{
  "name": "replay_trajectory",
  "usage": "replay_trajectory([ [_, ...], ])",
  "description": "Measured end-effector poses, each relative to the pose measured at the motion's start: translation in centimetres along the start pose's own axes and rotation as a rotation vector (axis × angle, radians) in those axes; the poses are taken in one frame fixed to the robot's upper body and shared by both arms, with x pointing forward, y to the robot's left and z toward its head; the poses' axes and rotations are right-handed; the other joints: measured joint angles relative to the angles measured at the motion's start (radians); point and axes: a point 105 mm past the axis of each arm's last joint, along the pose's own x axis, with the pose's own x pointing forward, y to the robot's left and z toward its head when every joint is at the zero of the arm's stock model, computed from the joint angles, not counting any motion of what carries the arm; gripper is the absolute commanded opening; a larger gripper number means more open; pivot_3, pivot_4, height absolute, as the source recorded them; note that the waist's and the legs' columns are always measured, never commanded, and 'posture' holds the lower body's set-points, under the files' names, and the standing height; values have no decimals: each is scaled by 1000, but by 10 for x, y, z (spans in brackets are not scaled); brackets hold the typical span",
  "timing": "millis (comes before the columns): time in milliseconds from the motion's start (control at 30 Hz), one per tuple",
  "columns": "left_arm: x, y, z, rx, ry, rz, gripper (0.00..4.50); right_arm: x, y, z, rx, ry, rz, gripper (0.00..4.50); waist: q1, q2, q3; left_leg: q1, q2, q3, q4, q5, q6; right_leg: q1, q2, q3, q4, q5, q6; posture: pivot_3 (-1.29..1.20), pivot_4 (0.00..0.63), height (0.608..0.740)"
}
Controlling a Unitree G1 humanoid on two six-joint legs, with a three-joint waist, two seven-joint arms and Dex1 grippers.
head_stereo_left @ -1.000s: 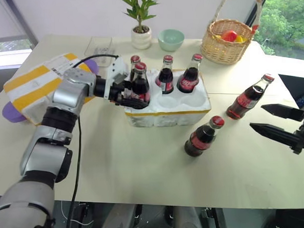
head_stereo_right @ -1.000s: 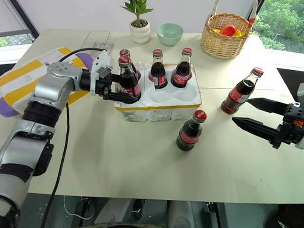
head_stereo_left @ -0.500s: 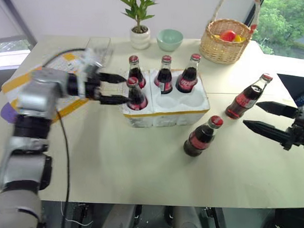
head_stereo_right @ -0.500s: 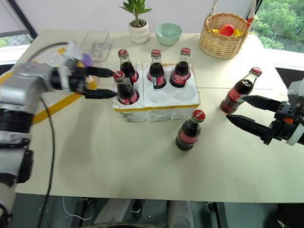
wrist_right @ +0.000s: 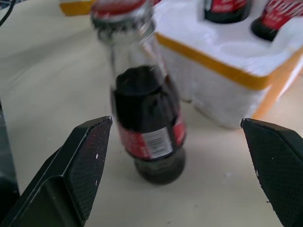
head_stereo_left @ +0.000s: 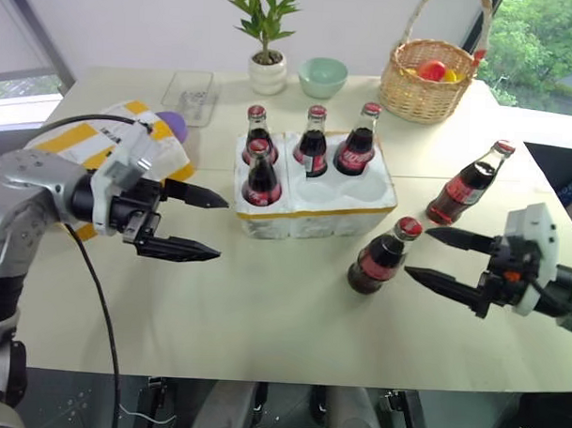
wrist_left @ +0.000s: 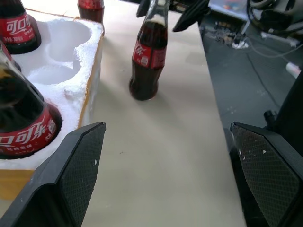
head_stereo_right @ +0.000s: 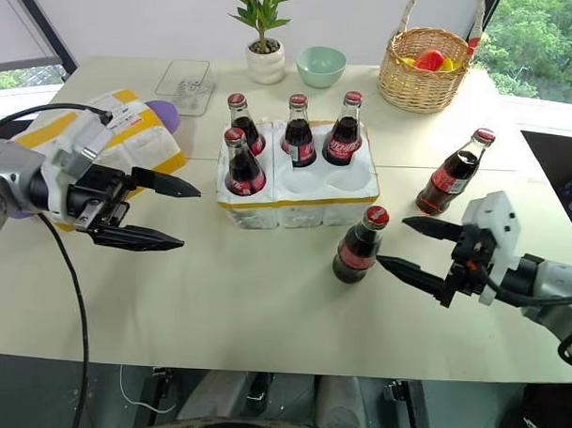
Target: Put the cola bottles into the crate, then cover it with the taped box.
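Six small glass cola bottles with red caps and labels stand on the pale bench (head_stereo_left: 264, 317) — four in the crate, two outside it. At the far left lies the taped box (head_stereo_left: 110, 142), white styrofoam with broad yellow stripes, a shipping label and a purple rounded end. Just in front of it the left tool (head_stereo_left: 196, 225) hangs above the bench with its black fingers spread wide, holding nothing, pointing toward the crate. The crate (head_stereo_left: 314, 210), a low white styrofoam tray with a yellow tape band, holds three bottles in its back row and one bottle (head_stereo_left: 261, 180) in the front left well; the other two front wells are bare. Right of the crate a fifth bottle (head_stereo_left: 380, 257) stands upright on the bench, and the right tool (head_stereo_left: 426, 254) — fingers wide, empty — points at it from just beside. The sixth bottle (head_stereo_left: 467, 185) stands farther right, apart from the tool
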Motion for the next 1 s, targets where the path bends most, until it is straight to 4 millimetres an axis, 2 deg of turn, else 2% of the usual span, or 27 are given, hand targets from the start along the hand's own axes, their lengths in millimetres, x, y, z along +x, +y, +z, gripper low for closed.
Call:
replay_trajectory([
  [267, 6, 0, -3, 14, 14, -8, 4422, 10, 8, -12, 24, 14, 60, 4500, 1, 0, 0, 0, 0, 0, 0, 0, 0, 0, 0, 0, 0, 0, 0, 0, 150, 732],
  [433, 7, 1, -3, 17, 13, 1, 4422, 20, 3, -23, 69, 8, 71, 4500, 1, 0, 0, 0, 0, 0, -1, 0, 0, 0, 0, 0, 0, 0, 0, 0, 150, 732],
  [600, 12, 2, -3, 17, 11, -4, 4422, 34, 0, -26, 82, -27, 88, 4500, 0, 0, 0, 0, 0, 0, 0, 0, 0, 0, 0, 0, 0, 0, 0, 0, 150, 732],
  [900, 13, 4, -2, 17, 6, 6, 4422, 59, 4, -29, 122, -77, 140, 4500, 0, 0, 0, 0, 0, 0, 0, 0, 0, -1, 1, 0, 0, 0, 0, 0, 150, 732],
  [1000, 14, 5, -1, 23, 3, 12, 4500, 64, 5, -31, 141, -81, 145, 3723, 1, 0, 0, 0, 0, 0, 0, 0, 0, -1, 1, 0, 0, 0, 0, 0, 150, 732],
])
